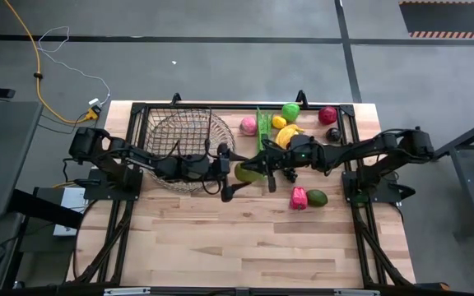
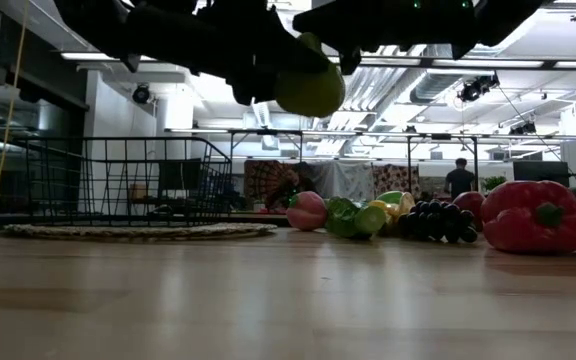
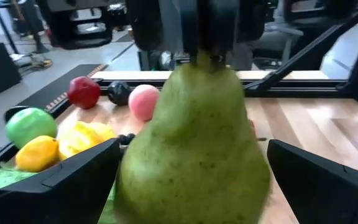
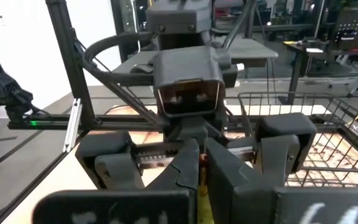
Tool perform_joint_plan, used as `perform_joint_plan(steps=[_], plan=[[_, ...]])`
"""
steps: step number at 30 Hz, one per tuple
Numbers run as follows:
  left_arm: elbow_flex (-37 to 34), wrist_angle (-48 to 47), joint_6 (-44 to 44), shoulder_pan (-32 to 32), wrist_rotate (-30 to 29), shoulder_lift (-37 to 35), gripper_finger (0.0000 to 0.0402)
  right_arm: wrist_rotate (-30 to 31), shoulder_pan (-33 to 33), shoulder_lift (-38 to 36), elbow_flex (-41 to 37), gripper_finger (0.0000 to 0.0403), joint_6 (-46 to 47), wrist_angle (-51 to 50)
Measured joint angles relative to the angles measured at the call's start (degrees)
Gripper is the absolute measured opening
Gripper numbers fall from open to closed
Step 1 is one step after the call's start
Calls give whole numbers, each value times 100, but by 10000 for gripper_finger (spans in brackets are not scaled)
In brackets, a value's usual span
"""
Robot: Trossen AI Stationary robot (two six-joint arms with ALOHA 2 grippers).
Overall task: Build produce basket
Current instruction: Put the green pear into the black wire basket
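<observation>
**Pear held in mid-air between two grippers**

While both arms reach toward the middle of the table, a green pear (image 1: 249,172) hangs above the wood, clear of the surface in the low view. The right gripper (image 1: 268,167) comes in from the right with its arm stretched nearly level, and its fingers are pressed together on the pear's stem end, as the left wrist view shows from straight ahead. The left gripper (image 1: 229,174) faces it from the other side, its arm lying low across the basket (image 1: 142,131), and its fingers (image 3: 73,180) are spread wide on either side of the pear's fat end; whether they touch the fruit is hard to say, though a gap seems to show on both sides.

The black wire basket sits at the table's back left, on a round woven mat (image 2: 138,230). The other produce lies in a group at the back right: a pink peach (image 1: 248,125), a lemon (image 1: 279,122), a green apple (image 1: 290,111), bananas (image 1: 290,136), a red apple (image 1: 327,115) and dark grapes (image 1: 333,134). Nearer the front lie a red pepper (image 1: 299,198) and an avocado (image 1: 317,197), touching each other.
</observation>
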Motion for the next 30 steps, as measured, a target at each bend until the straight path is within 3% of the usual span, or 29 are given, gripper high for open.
perform_joint_plan(steps=[14, 21, 30], plan=[[0, -193, 94, 4, 519, 0, 392, -2, 27, 5, 15, 2, 2, 325], [0, -138, 7, 4, 500, 0, 390, 2, 26, 4, 15, 2, 1, 328], [0, -104, -119, 0, 498, 0, 333, 46, 24, 2, 15, 3, 39, 331]])
